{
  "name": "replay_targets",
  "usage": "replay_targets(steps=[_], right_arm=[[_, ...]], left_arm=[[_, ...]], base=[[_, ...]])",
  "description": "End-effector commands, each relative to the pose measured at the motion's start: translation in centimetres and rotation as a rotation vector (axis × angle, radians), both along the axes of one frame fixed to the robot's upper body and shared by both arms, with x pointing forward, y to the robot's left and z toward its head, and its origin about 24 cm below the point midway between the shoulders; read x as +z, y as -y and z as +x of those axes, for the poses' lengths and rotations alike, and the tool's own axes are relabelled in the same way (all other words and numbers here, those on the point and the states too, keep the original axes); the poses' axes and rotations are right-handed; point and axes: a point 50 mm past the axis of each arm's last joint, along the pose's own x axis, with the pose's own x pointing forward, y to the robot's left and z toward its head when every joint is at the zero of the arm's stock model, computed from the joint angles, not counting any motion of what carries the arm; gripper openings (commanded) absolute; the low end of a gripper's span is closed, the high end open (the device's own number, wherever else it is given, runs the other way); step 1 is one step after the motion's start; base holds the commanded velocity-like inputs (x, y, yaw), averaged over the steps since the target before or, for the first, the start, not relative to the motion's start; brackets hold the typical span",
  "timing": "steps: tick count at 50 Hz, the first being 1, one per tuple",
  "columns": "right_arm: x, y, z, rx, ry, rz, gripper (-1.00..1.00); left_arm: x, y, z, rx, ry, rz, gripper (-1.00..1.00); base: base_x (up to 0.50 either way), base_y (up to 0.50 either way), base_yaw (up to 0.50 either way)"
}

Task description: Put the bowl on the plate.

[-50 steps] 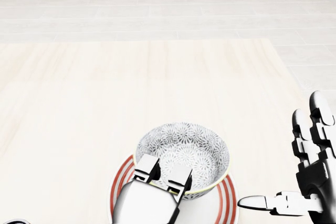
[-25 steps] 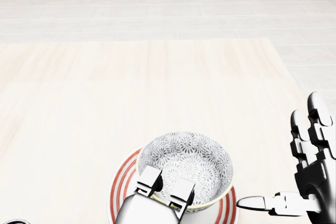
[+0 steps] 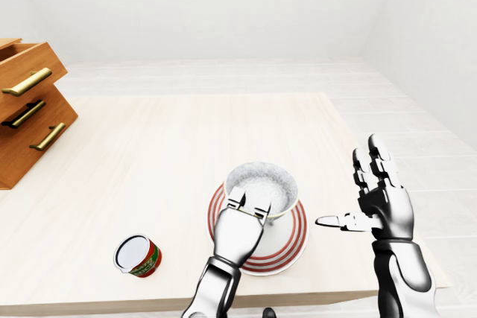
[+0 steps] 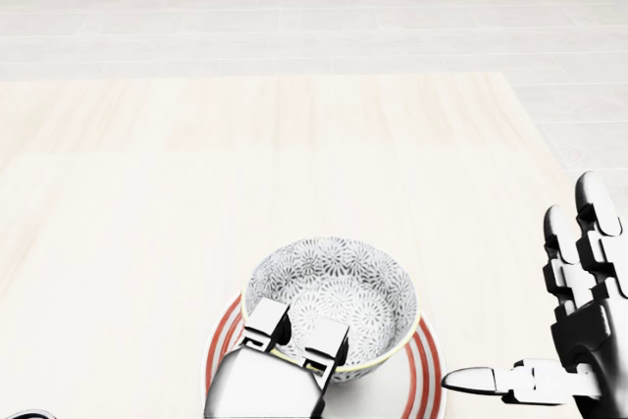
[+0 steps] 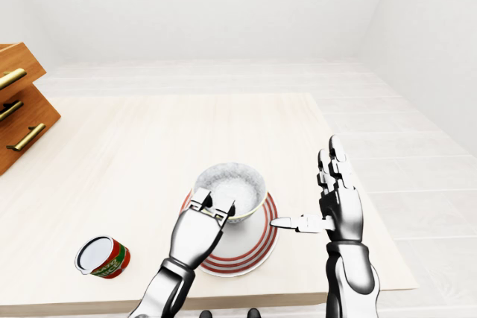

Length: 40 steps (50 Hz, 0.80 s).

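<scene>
- Left-eye view: the bowl, white with a grey pattern inside, is standing over the red-ringed plate near the 6 o'clock edge of the desk. Whether its foot is touching the plate I cannot tell.
- The left hand is reaching in from 6 o'clock. Its fingers are hooking over the bowl's 7 o'clock rim and clamping on it, and the thumb is hiding behind the hand.
- The right hand is hovering at 3 o'clock of the plate, apart from it. Its fingers are spread and pointing to 12, and its thumb is pointing to 9, with a gap showing before the plate.
- A red can is standing upright at 8 o'clock of the plate, well apart from it. Wooden drawers with brass handles are sitting at the desk's 9 o'clock edge.
- Head view: the bowl is covering most of the plate, whose red rings are showing at 9 and 3 o'clock of it. Two left fingers are lying over the 7 o'clock rim, tips inside. The right hand is standing open at the view's 4 o'clock edge.
- Right-eye view: the bowl is sitting toward the plate's 11 o'clock side, leaving more plate bare at 5 o'clock. The right thumb tip is lining up with the plate's 3 o'clock rim, and I cannot tell whether they are touching.
</scene>
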Motion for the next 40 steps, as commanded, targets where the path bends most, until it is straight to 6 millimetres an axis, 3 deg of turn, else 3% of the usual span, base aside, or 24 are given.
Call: replay_targets(steps=[1,40], right_arm=[[0.2,0.0,-0.1,-0.001,0.003,-0.003,1.0],[0.0,0.1,0.1,-0.003,0.0,0.0,1.0]], left_arm=[[0.4,-0.4,1.0,0.036,0.03,-0.022,-1.0],[-1.4,-0.9,1.1,0.067,0.022,-0.007,-1.0]], base=[[0.0,0.0,0.0],[0.0,0.0,0.0]])
